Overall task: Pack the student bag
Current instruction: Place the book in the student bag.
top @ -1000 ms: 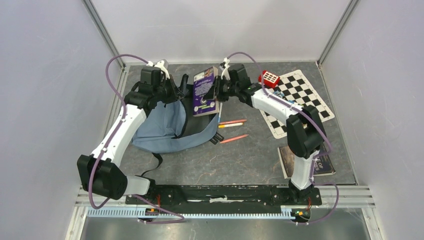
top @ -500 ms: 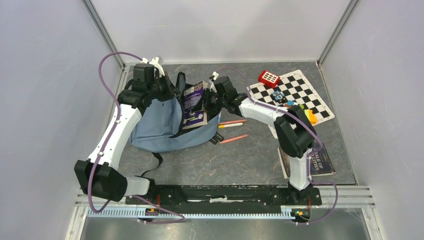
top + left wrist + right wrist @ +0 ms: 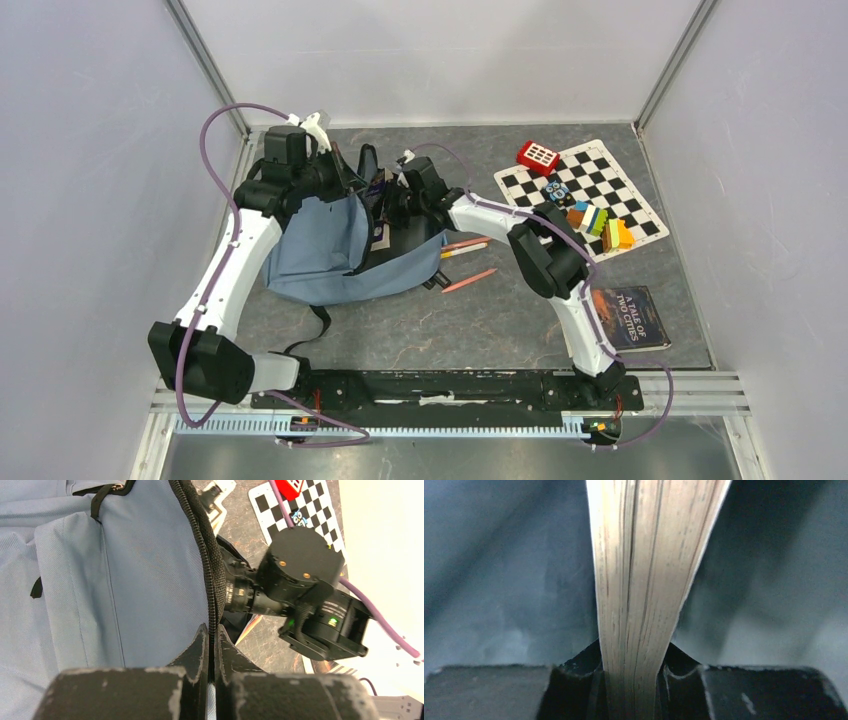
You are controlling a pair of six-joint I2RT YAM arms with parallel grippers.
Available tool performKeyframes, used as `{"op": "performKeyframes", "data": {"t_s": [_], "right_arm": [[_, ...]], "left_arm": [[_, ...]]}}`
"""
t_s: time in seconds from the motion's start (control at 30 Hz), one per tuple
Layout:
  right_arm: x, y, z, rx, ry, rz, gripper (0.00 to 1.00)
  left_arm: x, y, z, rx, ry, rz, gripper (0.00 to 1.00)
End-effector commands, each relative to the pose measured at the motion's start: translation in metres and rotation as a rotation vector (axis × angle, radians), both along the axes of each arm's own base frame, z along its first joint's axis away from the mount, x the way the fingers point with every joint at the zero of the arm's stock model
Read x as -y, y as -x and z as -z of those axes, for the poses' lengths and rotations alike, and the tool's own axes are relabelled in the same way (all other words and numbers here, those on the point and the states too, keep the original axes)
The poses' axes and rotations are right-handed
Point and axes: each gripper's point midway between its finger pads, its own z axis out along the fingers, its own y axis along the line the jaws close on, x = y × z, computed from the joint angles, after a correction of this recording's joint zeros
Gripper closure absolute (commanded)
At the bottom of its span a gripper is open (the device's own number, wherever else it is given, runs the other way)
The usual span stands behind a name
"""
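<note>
Grey walls stand round a dark, stone-look counter [image 3: 500, 320]. On its left side lies the big soft blue-grey cloth backpack [image 3: 320, 250], with its black zipper mouth turned toward the middle.

The left tool [image 3: 211, 635] is pinched tight on the black zipper edge of the backpack and holds the mouth up and open. The right tool [image 3: 636, 655] is closed on a thick paper book [image 3: 639, 580]. The pages stand up between its two fingers, and all around them is dark blue cloth. So the book and the tool are inside the backpack. From above, the right arm reaches into the mouth and the book is almost hidden.

I think the job is only partly done. One book is nearly packed, but the tool has not let it go. I cannot tell if anything else is already inside.

More things lie out on the counter. Thin orange-red pencils [image 3: 468, 280] lie just beside the backpack. A dark flat book [image 3: 628, 318] lies near the right arm's base. Far right is a black and white checkered mat [image 3: 620, 185] with a red block with white squares [image 3: 538, 156] and some small bright coloured blocks [image 3: 597, 219] on it. Some of these may need to go in too, and the zipper is open.
</note>
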Motion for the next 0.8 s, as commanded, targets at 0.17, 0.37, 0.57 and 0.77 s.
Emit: {"op": "performKeyframes", "data": {"t_s": [0.17, 0.37, 0.57, 0.77], "right_arm": [[-0.034, -0.026, -0.009, 0.118, -0.027, -0.026, 0.82], [-0.013, -0.025, 0.022, 0.186, 0.139, -0.053, 0.40], [0.008, -0.030, 0.021, 0.266, 0.261, -0.050, 0.24], [0.036, -0.033, 0.026, 0.309, 0.397, 0.000, 0.24]], "left_arm": [[0.008, -0.011, -0.030, 0.122, 0.066, 0.026, 0.98], [0.003, -0.014, -0.027, 0.116, 0.050, 0.001, 0.98], [0.001, -0.018, -0.030, 0.117, 0.040, -0.003, 0.98], [0.001, -0.019, -0.026, 0.107, 0.043, 0.002, 0.98]]}}
